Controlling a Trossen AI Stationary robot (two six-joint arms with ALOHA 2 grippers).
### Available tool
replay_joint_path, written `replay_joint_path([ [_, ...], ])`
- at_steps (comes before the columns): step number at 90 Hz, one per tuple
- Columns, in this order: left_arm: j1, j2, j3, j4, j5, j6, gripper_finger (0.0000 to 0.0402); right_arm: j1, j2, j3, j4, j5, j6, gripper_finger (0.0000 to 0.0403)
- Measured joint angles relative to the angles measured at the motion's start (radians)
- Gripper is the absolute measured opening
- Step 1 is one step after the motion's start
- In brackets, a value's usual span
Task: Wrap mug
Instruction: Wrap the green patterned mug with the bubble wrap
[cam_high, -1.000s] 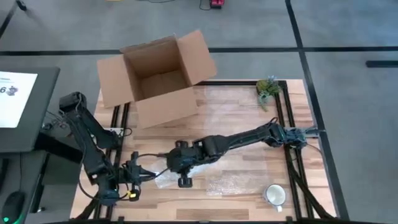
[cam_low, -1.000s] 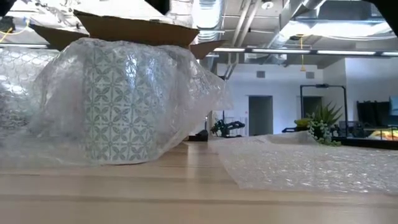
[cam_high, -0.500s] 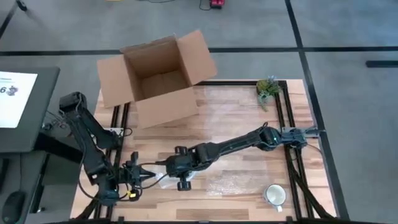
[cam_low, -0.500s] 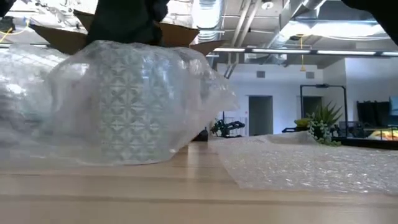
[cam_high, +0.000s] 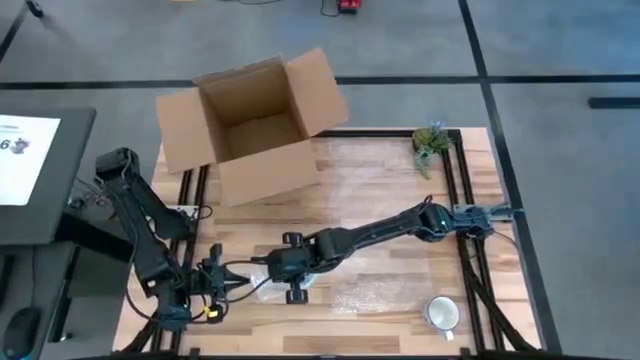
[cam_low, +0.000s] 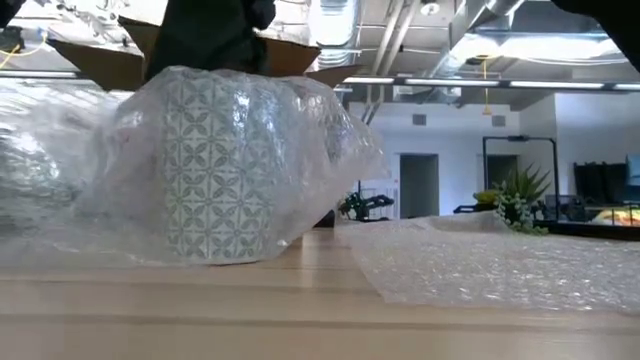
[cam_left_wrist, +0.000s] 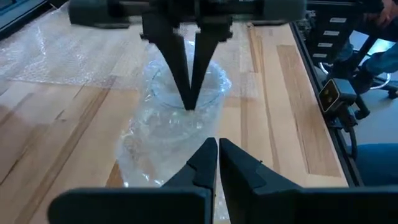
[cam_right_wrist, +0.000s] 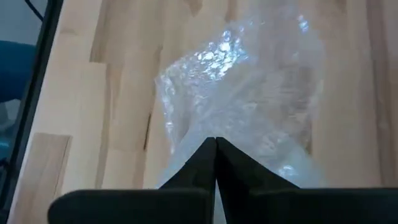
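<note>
- The right hand (cam_high: 277, 266) is reaching far across the desk (cam_high: 390, 190) from its right edge, and its two dark fingers (cam_left_wrist: 186, 87) are meeting in a point over the bubble wrap (cam_low: 300, 150) — closed over the bundle, with no plastic between their tips.
- In the right wrist view those same fingers (cam_right_wrist: 214, 163) are meeting with no gap, and crinkled wrap (cam_right_wrist: 249, 106) is spreading out beyond them over the wood.
- The left hand (cam_high: 232, 281) is sitting low near the desk's front left corner, pointing at the bundle; its fingers (cam_left_wrist: 214, 163) are pressed closed against each other, with the wrap's near edge right at their tips, though I cannot tell whether they are gripping any of it.
- The mug (cam_low: 215, 170) — white with a green geometric pattern — is standing upright on the desk inside the wrap, between the two hands, and the plastic is draping loosely over it and trailing down on both sides.
- A second sheet of bubble wrap (cam_low: 500, 265) is lying flat on the desk to the right of the bundle, apart from it.
- Another mug (cam_high: 442, 314), pale and unwrapped, is standing near the front right corner, well apart from the hands.
- An open cardboard box (cam_high: 250, 125) is sitting at the far left corner, overhanging the desk's edge.
- A small green plant (cam_high: 431, 141) is standing at the far right corner.
</note>
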Motion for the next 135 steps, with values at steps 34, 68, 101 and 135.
replay_joint_path([
  [34,0.0,0.0,0.0,-0.001,0.0,0.0,0.0,0.002,0.016,-0.015,-0.064,0.017,0.046,0.0],
  [68,-0.004,0.0,0.0,0.0,0.002,-0.014,0.0,-0.005,0.073,-0.013,-0.055,-0.014,0.063,0.0],
  [101,-0.005,0.0,0.0,0.002,0.008,-0.018,0.0,0.0,0.068,-0.014,-0.09,-0.06,0.044,0.0],
  [135,-0.005,0.0,0.0,0.0,0.006,-0.018,0.0,0.027,-0.109,-0.015,-0.151,-0.055,0.018,0.0],
])
